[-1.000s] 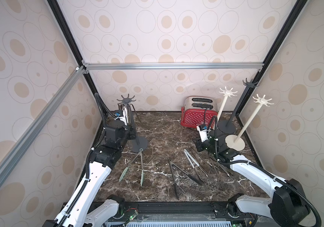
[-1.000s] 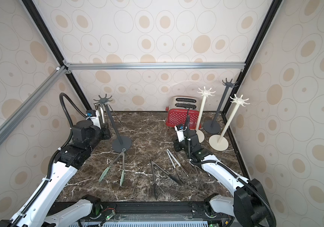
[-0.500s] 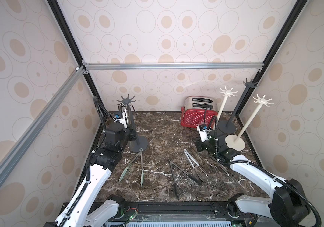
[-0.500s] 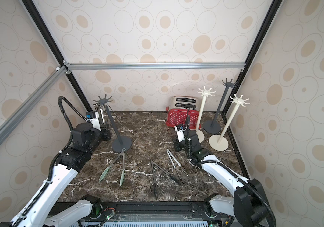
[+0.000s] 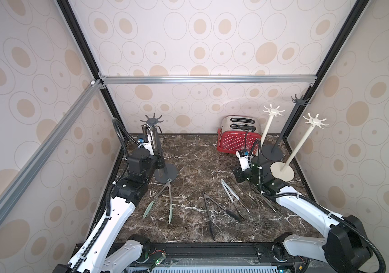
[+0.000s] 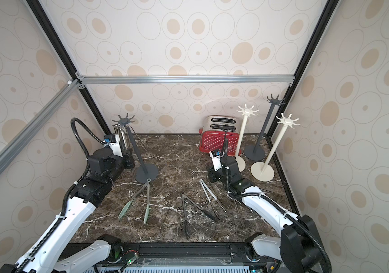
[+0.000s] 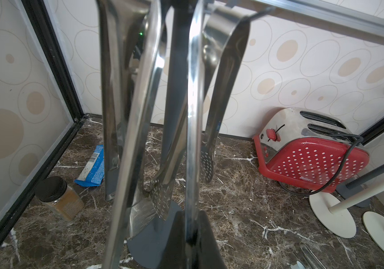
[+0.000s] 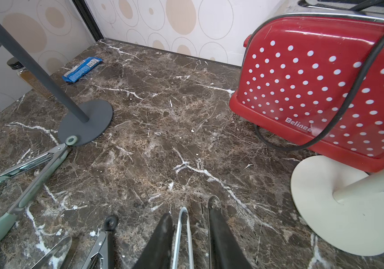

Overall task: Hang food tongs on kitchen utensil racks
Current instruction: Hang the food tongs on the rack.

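Note:
A dark grey utensil rack (image 5: 166,173) (image 6: 146,173) stands at the left, and several steel tongs (image 5: 152,139) (image 7: 207,163) hang from its crown. My left gripper (image 7: 191,213) (image 5: 158,162) is beside its pole, shut on one thin arm of a steel tong (image 7: 193,116). Green-tipped tongs (image 5: 169,201) (image 8: 35,177), black tongs (image 5: 210,212) and white tongs (image 5: 230,196) lie on the marble. My right gripper (image 8: 191,207) (image 5: 237,176) is above the table and open. Its fingers are empty, well above the white tongs (image 8: 183,233).
Two cream racks (image 5: 282,171) (image 5: 265,132) and a second dark rack (image 5: 272,152) stand at the back right, beside a red toaster (image 5: 236,139) with a trailing cord. A blue wrapper (image 7: 93,167) and a spice jar (image 7: 56,198) lie in the back left corner.
My left arm has shifted slightly toward the front, still holding the steel tong. The right arm has not moved.

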{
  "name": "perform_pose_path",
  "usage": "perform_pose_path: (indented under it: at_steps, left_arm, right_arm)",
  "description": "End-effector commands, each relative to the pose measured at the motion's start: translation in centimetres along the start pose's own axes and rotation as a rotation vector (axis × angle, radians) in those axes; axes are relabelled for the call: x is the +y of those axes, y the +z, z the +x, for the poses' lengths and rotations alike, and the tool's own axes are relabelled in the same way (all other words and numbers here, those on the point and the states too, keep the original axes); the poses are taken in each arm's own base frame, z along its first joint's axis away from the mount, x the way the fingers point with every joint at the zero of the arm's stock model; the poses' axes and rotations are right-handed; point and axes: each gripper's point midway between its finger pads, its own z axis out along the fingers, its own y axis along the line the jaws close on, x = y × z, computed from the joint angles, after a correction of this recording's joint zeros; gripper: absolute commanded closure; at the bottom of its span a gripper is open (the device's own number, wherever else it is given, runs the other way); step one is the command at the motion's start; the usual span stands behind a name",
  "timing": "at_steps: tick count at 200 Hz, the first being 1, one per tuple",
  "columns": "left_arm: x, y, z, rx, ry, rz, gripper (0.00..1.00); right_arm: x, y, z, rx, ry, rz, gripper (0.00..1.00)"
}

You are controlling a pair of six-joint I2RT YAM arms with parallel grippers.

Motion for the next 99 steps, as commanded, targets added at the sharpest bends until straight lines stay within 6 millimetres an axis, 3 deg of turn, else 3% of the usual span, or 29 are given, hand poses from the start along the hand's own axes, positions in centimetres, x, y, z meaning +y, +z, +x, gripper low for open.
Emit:
perform_pose_path:
  at_steps: [1,99]
  left_arm:
    - [1.3,0.7,6.0,0.201,0.002,-0.038,1.0]
    - [1.7,1.0,7.7,0.218,-0.011,-0.039,1.0]
  right_arm:
    - [-0.3,0.0,-0.6,-0.022,0.006,0.004,0.69]
    - [-0.3,-0.2,-0.7,-0.026,0.006,0.005,0.69]
